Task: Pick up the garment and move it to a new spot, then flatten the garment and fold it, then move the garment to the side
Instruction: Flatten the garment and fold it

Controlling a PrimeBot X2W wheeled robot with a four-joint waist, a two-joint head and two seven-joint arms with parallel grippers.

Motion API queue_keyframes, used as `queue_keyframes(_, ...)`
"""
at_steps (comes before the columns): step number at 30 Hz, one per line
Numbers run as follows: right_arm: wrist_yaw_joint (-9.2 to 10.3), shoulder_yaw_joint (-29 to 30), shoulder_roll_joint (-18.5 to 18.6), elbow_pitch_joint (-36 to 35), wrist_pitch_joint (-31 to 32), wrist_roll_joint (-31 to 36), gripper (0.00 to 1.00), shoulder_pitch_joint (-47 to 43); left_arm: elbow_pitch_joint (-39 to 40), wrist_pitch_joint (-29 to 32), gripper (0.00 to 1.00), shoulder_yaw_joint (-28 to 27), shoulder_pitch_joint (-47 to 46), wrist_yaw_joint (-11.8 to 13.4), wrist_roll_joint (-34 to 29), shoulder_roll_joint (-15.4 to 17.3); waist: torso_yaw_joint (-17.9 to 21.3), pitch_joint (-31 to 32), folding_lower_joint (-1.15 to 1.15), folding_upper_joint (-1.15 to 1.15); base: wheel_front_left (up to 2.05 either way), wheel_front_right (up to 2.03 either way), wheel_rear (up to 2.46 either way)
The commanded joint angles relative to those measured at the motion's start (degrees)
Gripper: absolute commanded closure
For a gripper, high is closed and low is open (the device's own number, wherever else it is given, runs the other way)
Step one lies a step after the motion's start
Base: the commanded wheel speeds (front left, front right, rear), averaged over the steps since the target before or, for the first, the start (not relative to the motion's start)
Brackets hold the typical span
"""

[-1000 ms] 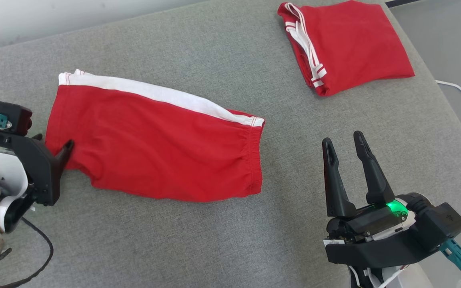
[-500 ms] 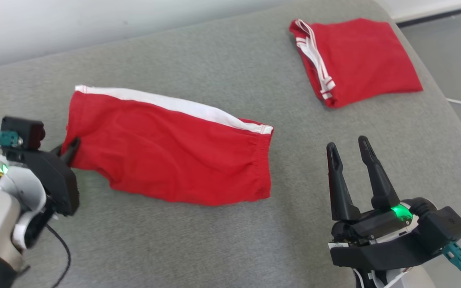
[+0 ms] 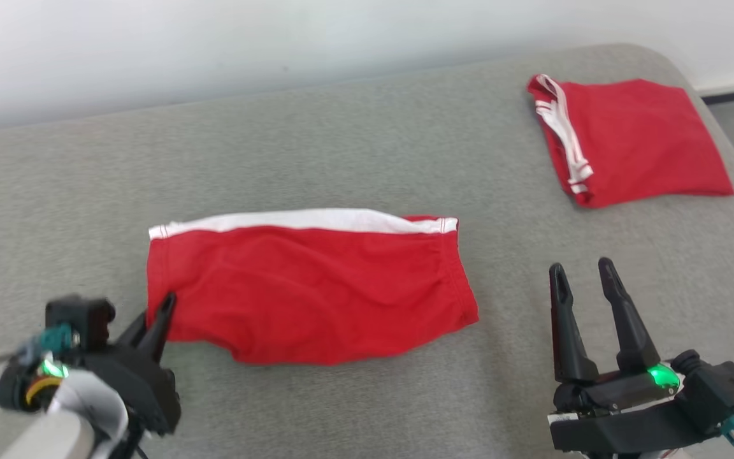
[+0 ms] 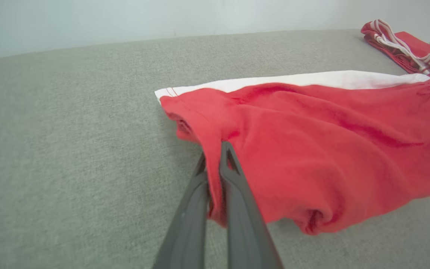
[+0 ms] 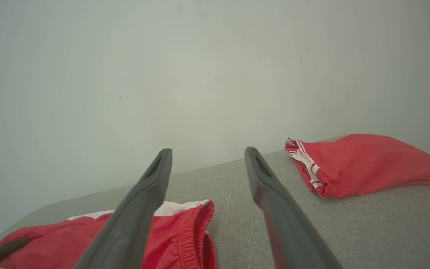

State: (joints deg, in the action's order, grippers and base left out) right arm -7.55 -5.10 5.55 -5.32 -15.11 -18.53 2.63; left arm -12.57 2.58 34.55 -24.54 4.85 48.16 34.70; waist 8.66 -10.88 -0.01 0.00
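My left end effector [image 3: 162, 312] is clamped shut on the red shorts [image 3: 309, 293], at their lower left corner in the head view. In the left wrist view the two fingers [image 4: 233, 186] are pressed together with a fold of red cloth caught between them, and the hem there [image 4: 185, 123] is drawn up into a small ridge.

The shorts lie lengthwise across the middle of the grey cushion [image 3: 367, 134], mostly flat, with some soft creases. A white band [image 3: 303, 220] runs along their upper edge, and the gathered waistband faces right.

My right end effector [image 3: 580, 266] sits at the lower right of the head view with its fingers spread and nothing between them (a green light [image 3: 660, 376] glows at its base). It is clear of the shorts, off to the right of the waistband. In the right wrist view its fingers [image 5: 274, 201] point toward the pale wall [image 5: 200, 74], with the waistband low between them.

A second red garment [image 3: 634, 137] lies folded at the upper right of the head view, near the cushion's rounded corner and well apart from the shorts. Its white-striped edge faces left.
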Motion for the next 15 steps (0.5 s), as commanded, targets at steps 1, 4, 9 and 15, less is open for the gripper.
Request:
queue_keyframes(1, 0.13, 0.2, -0.2, 0.0, 0.0, 0.3, 0.0, -0.8, 1.1, -1.3, 1.0, -0.4, 2.3, 1.0, 0.3, -0.6, -1.6, 1.0, 0.01, 0.0, 0.0, 0.0, 0.0)
queue_keyframes(4, 0.12, 1.0, -0.3, 0.0, 0.0, 0.5, 0.0, -1.4, 2.8, -4.2, 1.0, -1.0, 4.8, 2.6, 0.2, -1.3, -2.4, 1.0, 0.01, 0.0, 0.0, 0.0, 0.0)
queue_keyframes(9, 0.13, 0.7, -0.1, 0.5, 0.0, 1.3, 0.0, -1.1, 2.8, -9.2, 0.0, -0.9, 6.6, 3.7, -1.6, -3.0, -3.1, 1.2, 0.01, 0.0, 0.0, 0.0, 0.0)
queue_keyframes(15, 0.13, 1.7, 0.0, 0.6, 0.0, 1.6, 0.0, -0.9, 2.5, -16.2, 0.0, -2.2, 6.8, 6.6, -6.3, -4.2, -4.1, 2.4, 0.01, 0.0, 0.0, 0.0, 0.0)
